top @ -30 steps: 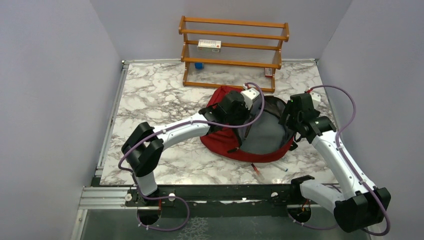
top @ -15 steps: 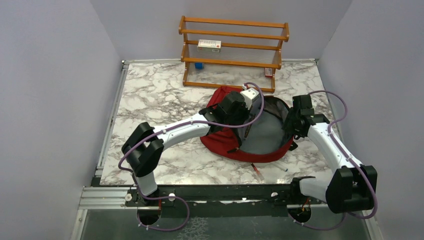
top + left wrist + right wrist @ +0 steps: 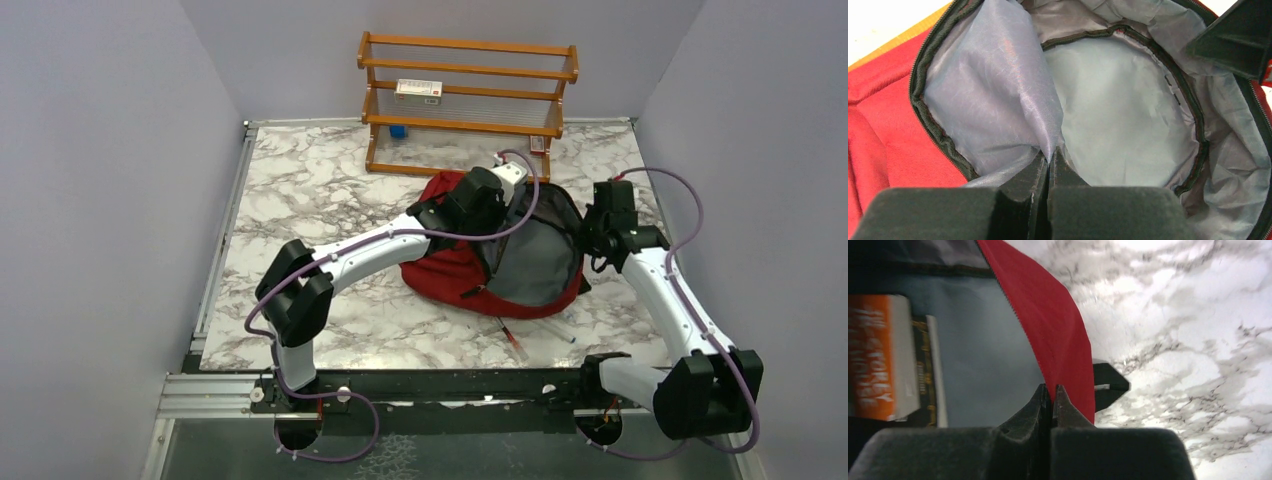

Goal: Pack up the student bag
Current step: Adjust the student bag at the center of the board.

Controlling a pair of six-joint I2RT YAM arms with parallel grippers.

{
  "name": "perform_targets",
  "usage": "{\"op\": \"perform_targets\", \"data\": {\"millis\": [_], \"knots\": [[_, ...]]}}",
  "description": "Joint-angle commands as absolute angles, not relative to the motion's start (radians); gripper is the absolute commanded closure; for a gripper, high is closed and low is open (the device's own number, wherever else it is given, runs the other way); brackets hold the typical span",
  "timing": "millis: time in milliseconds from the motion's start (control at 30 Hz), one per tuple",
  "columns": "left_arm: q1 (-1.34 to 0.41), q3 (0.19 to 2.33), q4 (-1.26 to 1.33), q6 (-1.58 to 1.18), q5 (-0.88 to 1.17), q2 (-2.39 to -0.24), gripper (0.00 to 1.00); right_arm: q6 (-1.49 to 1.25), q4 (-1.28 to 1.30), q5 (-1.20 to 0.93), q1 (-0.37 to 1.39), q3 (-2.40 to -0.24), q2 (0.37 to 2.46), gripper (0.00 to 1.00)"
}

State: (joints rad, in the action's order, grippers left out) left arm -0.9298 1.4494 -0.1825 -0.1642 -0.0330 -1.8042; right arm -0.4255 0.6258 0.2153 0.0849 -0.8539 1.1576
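On the counter [image 3: 300, 200], the student bag [image 3: 450, 275] lies with its mouth open and grey lining [image 3: 1123, 115] showing. The wooden rack [image 3: 465, 95] stands just behind the bag.

- Left gripper [image 3: 1049, 162]: jaws closed, pinching a fold of lining at the bag's left rim.
- Right gripper [image 3: 1052, 392]: jaws closed on the red fabric edge at the bag's right side.
- An orange book [image 3: 873, 360] sits inside the bag against the lining; its print is blurred.
- Two pen-like items [image 3: 512, 340] lie just in front of the bag.

Versus half a second ago:
- The left arm has moved toward the bag's far end, taking the rim with it.
- The bag mouth is now narrower.
- The right wrist has shifted slightly outward.
- More of the pens shows.
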Motion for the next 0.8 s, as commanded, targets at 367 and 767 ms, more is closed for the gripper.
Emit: {"op": "perform_targets", "data": {"millis": [367, 767], "knots": [[-0.9, 1.817, -0.362, -0.126, -0.137, -1.74, 1.0, -0.315, 0.734, -0.003, 0.081, -1.388, 1.128, 0.99], [-0.852, 1.897, -0.504, -0.09, -0.275, -1.597, 1.0, -0.389, 0.674, -0.459, 0.105, -1.517, 1.26, 0.99]]}}
